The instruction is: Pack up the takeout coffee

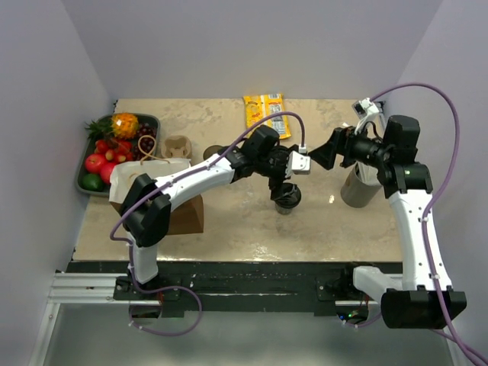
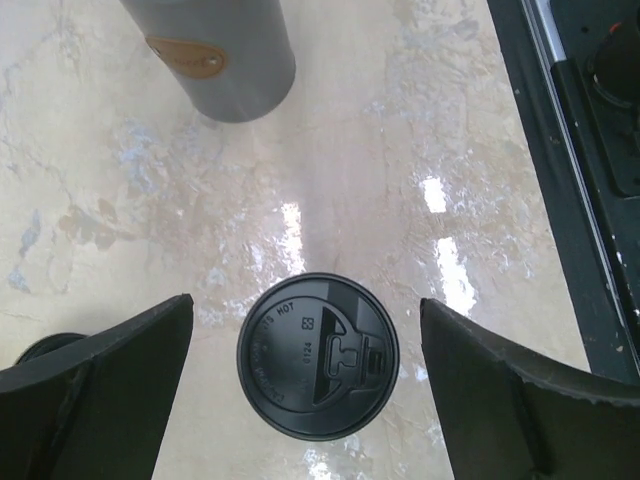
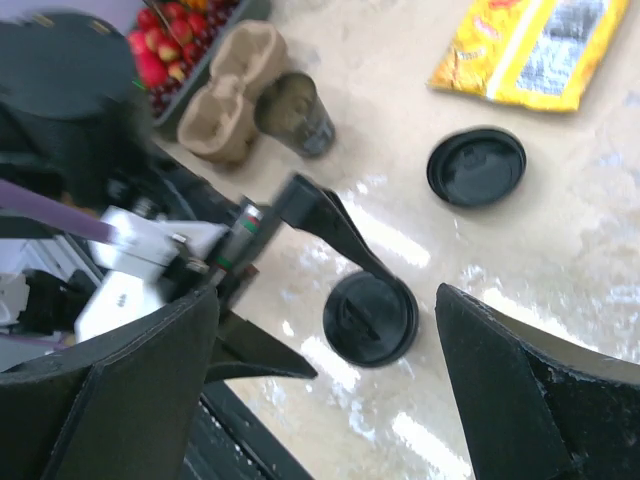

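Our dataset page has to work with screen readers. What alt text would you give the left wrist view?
A black-lidded coffee cup stands on the marble table, seen from above between the open fingers of the left gripper. A grey tumbler with a tan label stands beyond it, apart.

Tabletop [image 1: 229,221]: beige marble, grey-brown veining, white glare patches.
Coffee cup [image 2: 318,356]: black lid with embossed lettering.
Tumbler [image 2: 215,60]: plain grey, with a tan oval patch [image 2: 187,57].
Loose lid [image 3: 476,166]: glossy black.
Snack packet [image 3: 530,50]: yellow, orange print, silver panel.
Cup carrier [image 3: 225,90]: tan pulp.
Second cup [image 3: 296,115]: dark, brownish.
Tray [image 1: 151,118]: dark green-grey.
Fruit [image 1: 95,162]: red, green, orange.
Paper bag [image 1: 187,217]: kraft brown.
Left arm [image 1: 191,179] and right arm [image 1: 412,221]: white links, black joints.
Cables [image 1: 450,114]: purple.
Left pincer [image 2: 306,305] and right pincer [image 3: 328,292]: matte black.
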Tool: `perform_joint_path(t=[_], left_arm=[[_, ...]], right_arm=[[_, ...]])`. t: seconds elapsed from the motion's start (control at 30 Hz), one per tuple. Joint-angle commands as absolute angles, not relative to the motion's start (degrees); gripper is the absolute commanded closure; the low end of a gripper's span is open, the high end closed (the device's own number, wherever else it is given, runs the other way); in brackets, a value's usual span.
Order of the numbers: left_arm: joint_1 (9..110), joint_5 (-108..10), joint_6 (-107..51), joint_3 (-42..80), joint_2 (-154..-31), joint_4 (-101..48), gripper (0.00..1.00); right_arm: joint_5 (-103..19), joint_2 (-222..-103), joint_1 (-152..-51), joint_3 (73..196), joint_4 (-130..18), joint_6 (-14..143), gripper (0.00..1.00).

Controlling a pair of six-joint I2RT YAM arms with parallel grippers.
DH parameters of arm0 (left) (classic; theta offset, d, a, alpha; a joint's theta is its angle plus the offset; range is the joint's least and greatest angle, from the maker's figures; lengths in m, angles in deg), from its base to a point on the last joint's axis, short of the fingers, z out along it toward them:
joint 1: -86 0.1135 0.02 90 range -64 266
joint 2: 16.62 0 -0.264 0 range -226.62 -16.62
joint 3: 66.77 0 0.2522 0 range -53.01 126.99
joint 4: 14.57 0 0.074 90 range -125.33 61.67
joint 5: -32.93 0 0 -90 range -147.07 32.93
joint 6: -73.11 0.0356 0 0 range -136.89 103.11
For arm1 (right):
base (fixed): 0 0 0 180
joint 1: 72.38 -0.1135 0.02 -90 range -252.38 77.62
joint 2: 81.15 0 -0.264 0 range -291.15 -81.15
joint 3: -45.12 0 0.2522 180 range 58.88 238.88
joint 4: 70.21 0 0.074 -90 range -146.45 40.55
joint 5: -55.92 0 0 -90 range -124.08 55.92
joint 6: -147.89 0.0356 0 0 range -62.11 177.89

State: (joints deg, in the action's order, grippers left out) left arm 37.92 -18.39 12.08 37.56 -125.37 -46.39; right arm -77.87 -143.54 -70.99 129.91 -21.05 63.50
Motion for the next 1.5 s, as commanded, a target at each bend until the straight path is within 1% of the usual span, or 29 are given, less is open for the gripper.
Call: perform_joint_path(t=[0.0,0.03,0.07,0.1,0.13,0.2,0.4,0.6,1.17,1.47], left_arm=[[39.3,-18.1,9.4,36.3,-126.8,-48.3,0.01],[39.8,-16.4,6.4,35.1,-124.7,-46.0,0.01],[40.5,-15.9,4.8,33.6,-123.3,-39.9,0.02],[41.3,-15.8,3.4,29.9,-121.6,-36.1,0.01],[41.5,-15.8,1.5,28.5,-118.9,-32.8,0.01],[41.7,-17.0,1.0,26.5,-117.4,-26.9,0.01],[41.7,-16.2,5.1,29.7,-120.6,-34.5,0.01],[41.7,-11.4,7.5,33.8,-125.1,-42.1,0.01],[40.8,-15.3,11.5,32.7,-128.1,-42.3,0.01],[40.6,-13.9,11.6,33.7,-129.5,-44.1,0.01]], right_arm=[[-79.0,-141.9,-71.9,131.2,-26.8,67.0,0.06],[-77.6,-142.0,-71.9,131.2,-26.0,66.2,0.06],[-75.5,-142.1,-71.9,131.1,-25.4,65.8,0.06],[-71.7,-142.3,-71.9,131.0,-23.4,65.5,0.06],[-70.1,-142.7,-71.9,130.9,-22.6,65.1,0.06],[-68.0,-143.6,-71.9,130.9,-21.2,64.9,0.06],[-70.2,-141.4,-71.9,128.5,-29.7,69.7,0.06],[-68.9,-142.8,-71.9,129.5,-29.7,69.9,0.05],[-69.9,-143.8,-71.9,129.8,-32.5,72.3,0.05],[-70.3,-143.7,-71.9,129.2,-32.8,72.5,0.05]])
